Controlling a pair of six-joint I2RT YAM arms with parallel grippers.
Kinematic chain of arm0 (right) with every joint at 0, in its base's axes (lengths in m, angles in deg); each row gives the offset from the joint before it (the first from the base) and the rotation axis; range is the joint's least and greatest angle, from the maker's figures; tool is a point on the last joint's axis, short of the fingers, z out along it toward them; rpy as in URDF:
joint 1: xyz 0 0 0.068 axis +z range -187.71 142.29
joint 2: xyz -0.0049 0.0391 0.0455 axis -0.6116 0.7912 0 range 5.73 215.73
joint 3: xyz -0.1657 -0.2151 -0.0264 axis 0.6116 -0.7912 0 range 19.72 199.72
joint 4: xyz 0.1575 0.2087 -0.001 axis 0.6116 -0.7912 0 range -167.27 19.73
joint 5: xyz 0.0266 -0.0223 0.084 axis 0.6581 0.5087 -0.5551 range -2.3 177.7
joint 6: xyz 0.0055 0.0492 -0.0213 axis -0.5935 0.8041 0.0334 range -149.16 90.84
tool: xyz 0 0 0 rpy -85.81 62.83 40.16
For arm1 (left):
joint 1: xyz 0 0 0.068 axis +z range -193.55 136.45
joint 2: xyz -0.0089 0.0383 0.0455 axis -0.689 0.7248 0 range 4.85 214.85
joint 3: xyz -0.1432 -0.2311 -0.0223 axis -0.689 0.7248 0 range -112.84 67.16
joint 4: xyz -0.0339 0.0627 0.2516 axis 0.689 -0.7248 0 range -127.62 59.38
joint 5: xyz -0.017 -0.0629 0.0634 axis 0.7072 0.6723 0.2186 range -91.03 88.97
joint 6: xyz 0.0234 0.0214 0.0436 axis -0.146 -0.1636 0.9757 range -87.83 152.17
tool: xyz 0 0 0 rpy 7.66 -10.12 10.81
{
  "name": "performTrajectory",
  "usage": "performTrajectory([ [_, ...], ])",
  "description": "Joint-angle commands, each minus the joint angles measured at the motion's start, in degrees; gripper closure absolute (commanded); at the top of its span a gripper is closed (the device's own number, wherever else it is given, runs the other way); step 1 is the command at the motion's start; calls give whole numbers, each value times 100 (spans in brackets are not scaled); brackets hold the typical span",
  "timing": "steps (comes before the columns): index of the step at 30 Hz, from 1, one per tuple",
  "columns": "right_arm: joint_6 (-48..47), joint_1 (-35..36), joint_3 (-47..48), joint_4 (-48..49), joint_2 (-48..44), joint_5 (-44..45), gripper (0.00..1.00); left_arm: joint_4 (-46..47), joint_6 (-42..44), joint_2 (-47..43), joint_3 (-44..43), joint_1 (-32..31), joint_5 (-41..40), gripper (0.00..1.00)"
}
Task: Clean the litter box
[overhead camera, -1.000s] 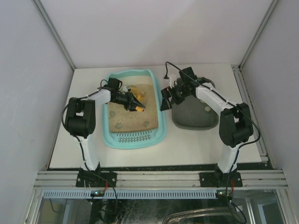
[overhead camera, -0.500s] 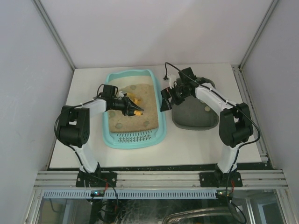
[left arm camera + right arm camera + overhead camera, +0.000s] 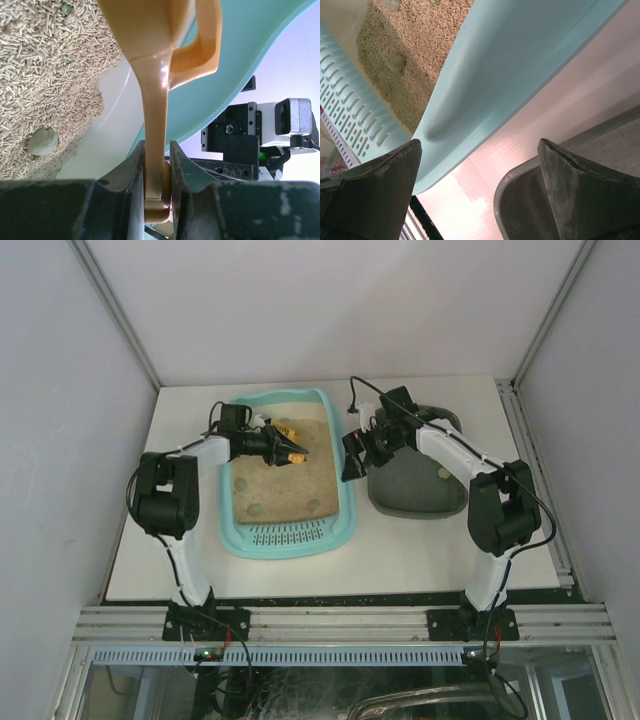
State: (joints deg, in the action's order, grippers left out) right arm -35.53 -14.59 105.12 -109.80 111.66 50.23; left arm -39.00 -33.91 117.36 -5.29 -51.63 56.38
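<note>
The turquoise litter box (image 3: 340, 415) lies left of centre, with tan litter inside and its slotted grate (image 3: 288, 534) at the near end. My left gripper (image 3: 270, 445) hangs over the far part of the litter and is shut on the handle of an orange scoop (image 3: 291, 452). In the left wrist view the scoop handle (image 3: 152, 110) is clamped in the left gripper (image 3: 156, 150), beside the box wall (image 3: 225, 90). My right gripper (image 3: 352, 455) is open and holds nothing. It hovers over the gap between the box rim (image 3: 510, 75) and the grey tray (image 3: 507, 185).
Greenish clumps lie in the litter (image 3: 257, 508) (image 3: 313, 505) (image 3: 42, 141). The dark grey tray (image 3: 415, 490) stands right of the box, with a small clump (image 3: 443, 472) in it. Walls close in the table on three sides.
My left arm has drawn the scoop from the middle of the litter toward the far end of the box. The right arm has barely moved.
</note>
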Motion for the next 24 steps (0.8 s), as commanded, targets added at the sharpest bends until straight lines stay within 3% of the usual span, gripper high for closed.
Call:
performTrajectory([
  [1,53,87,-20,198,-18,31,0,10,200,388,-331,257,-12,100],
  [7,57,98,-111,288,-103,161,0,-112,910,571,-573,238,64,100],
  [14,47,103,-173,340,-169,209,0,-1574,2461,-90,-457,67,-404,100],
  [24,7,122,-209,356,-178,200,0,-2255,3523,-1031,339,51,-977,100],
])
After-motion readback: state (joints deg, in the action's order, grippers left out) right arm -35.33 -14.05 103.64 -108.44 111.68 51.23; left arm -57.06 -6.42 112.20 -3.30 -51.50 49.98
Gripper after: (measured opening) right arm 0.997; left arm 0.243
